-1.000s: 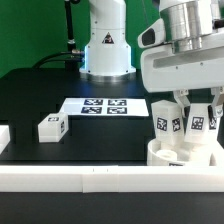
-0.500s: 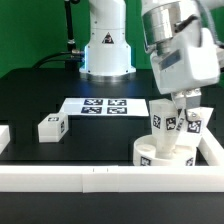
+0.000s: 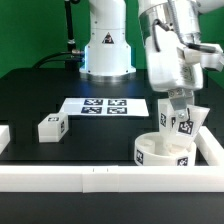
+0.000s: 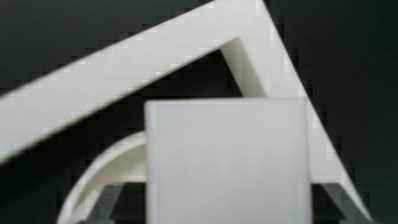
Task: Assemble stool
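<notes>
One loose leg, mid-left of the frame, lies where it was a second ago. It is a short, blocky white plastic piece with a black-and-white tag on its face, on the matte black table.

Marker board, centre, also unchanged: thin, flat, white, with two rows of square tags.

Seat, lower right, has shifted toward the exterior view's left over the last second, so its rim is now nearer frame centre. It is a thick round disc of smooth white plastic with a raised rim around a recessed top.

Second leg stands on the seat but has not moved left with it. Same blocky shape, tag facing the camera.

Held leg is just to the second leg's right, over the seat. Its lower end is hidden behind the rim, so I can't tell if it's seated.

Gripper is clamped on the held leg. The hand was square-on a second ago. It has now turned.

Border rails are long white bars along the bottom and right edges, unchanged.

In the wrist view the held leg fills the centre as a plain flat white rectangle. Grey fingers press on both sides of it. The curved seat rim shows beside it, and the rails' corner is a white angle on black.
</notes>
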`<state>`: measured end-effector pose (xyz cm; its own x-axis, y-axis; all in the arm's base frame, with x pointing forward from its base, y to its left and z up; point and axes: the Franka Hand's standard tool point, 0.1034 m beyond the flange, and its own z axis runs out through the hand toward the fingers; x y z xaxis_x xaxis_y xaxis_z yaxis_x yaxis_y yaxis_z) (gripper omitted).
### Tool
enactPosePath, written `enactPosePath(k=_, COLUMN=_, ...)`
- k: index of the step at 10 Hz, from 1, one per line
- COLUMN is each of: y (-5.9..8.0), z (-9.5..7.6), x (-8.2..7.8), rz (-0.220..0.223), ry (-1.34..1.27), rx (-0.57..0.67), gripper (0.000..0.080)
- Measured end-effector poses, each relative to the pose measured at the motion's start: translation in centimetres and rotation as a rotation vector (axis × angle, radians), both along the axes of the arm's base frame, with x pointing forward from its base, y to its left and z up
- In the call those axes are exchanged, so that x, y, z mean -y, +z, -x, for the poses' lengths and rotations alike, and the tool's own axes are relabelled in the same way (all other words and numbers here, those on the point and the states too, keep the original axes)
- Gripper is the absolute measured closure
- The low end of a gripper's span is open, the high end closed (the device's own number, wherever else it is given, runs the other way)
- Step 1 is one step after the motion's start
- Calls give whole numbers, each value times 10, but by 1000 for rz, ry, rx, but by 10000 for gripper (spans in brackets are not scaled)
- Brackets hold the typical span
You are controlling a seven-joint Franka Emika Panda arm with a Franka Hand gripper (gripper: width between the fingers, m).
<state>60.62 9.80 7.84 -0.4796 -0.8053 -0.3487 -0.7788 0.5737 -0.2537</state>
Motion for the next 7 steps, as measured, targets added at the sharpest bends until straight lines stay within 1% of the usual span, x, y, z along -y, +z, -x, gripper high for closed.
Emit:
enactPosePath(k=1, y=-1, z=3, x=0, rz=-4, ry=-107, rx=20, gripper=461)
enactPosePath(k=2, y=-2, z=6, x=0, rz=11, ry=-202, rx=53, gripper=461)
enactPosePath(k=4, y=-2, z=10, x=6, rz=-7, ry=-365, rx=76, gripper=461)
enactPosePath(k=6, y=-2, z=12, x=14, rz=-29, ry=-449, rx=74, gripper=461)
enactPosePath(k=7, y=-2, z=13, x=15, rz=-20, ry=-438, rx=74, gripper=433)
